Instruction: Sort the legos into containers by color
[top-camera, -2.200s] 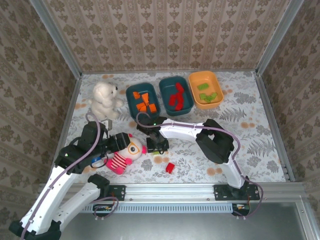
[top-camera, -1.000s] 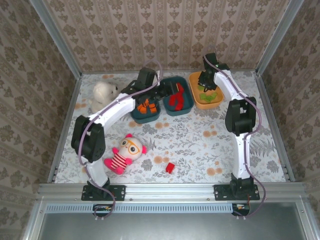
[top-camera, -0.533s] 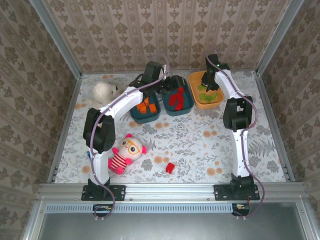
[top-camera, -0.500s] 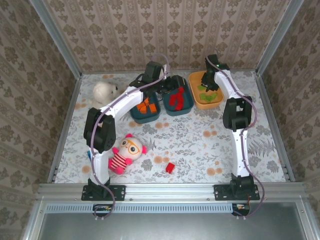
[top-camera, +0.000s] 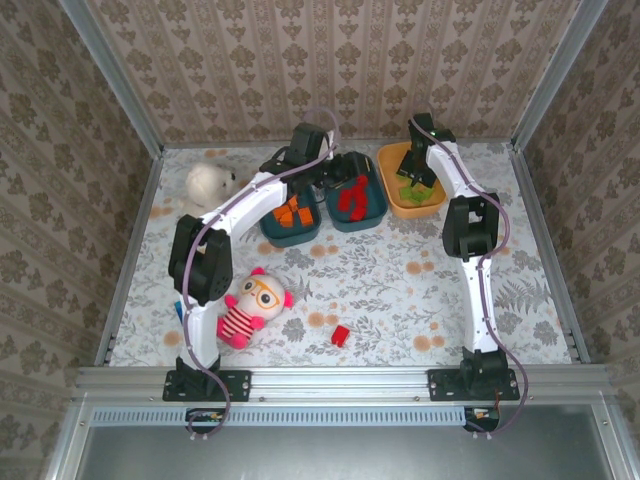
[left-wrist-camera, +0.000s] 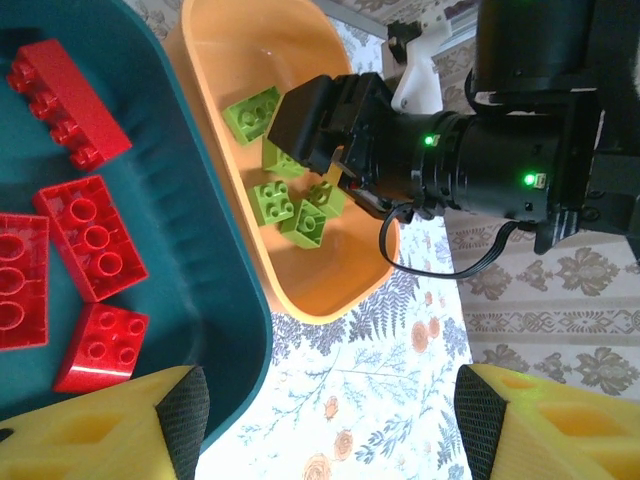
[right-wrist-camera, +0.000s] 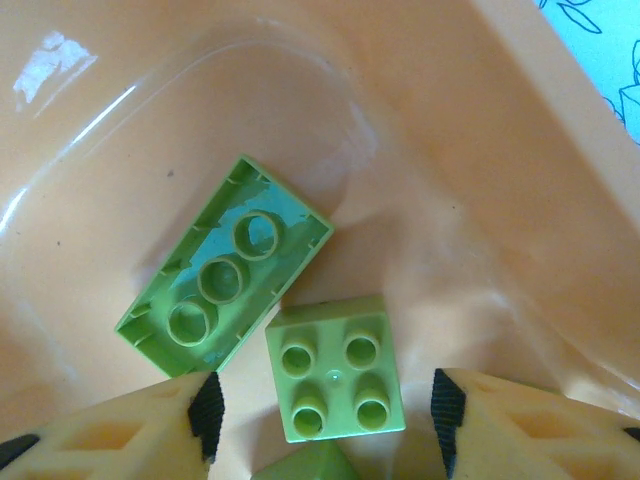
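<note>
The green bricks (left-wrist-camera: 272, 200) lie together in the orange bin (top-camera: 436, 200), the rightmost of three bins along the far side of the table (top-camera: 400, 290); close up, a square one (right-wrist-camera: 335, 385) sits studs up just beside a longer one (right-wrist-camera: 225, 300) turned hollow side up, their corners almost meeting; the edge of a third green piece shows at the bottom of that view; the right gripper (right-wrist-camera: 322, 400) hangs low over these bricks inside the bin, its jaws parted with the square brick lying below and between them, a gap showing on each side, so it grips nothing; its yellow fingers (right-wrist-camera: 100, 435) touch neither brick

Left of the orange bin and just beside it stands the middle bin (left-wrist-camera: 190, 230), teal, with the red bricks (left-wrist-camera: 85, 240) spread flat on its floor; the left gripper (left-wrist-camera: 330, 410) hovers above this bin's right wall, jaws wide apart and empty, one finger over the teal floor and the other out over the cloth; further left, touching or nearly touching the middle bin, is the left bin (top-camera: 290, 236), also teal, holding the orange bricks (top-camera: 292, 212), partly hidden by the left arm

One loose red brick (top-camera: 340, 334) lies on the cloth at the near side, well apart from all three bins; the doll (top-camera: 250, 305) lies to its left, and the dog (top-camera: 208, 185) sits at the far left, beside the left bin
</note>
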